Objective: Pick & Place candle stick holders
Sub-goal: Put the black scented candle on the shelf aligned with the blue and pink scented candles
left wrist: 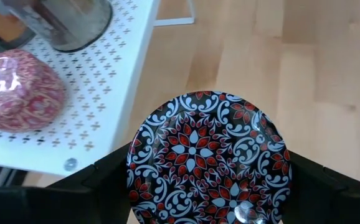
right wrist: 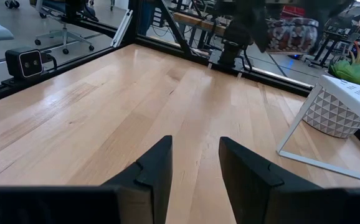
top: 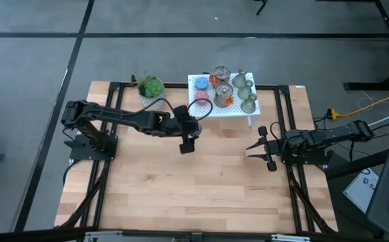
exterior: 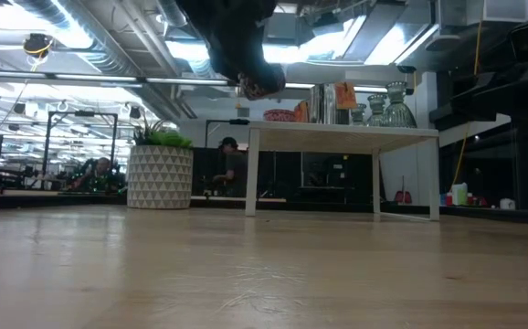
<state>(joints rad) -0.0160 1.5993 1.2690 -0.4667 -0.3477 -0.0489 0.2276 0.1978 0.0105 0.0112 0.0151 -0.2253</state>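
Candle stick holders (top: 247, 91) we log clustered at one end of the white perforated shelf (top: 238, 109). Just off the shelf's front edge, over the wooden table (top: 181, 181), the left gripper (left wrist: 208, 186) clamps a round tin with a red, black and white floral lid (left wrist: 208, 163). Well apart from the shelf, the right gripper (right wrist: 195, 163) waits, fingers parted and empty.

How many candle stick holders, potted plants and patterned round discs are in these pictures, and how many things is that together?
candle stick holders, on the white stand: 3
potted plant: 1
patterned round disc, held in the left gripper: 1
Total: 5
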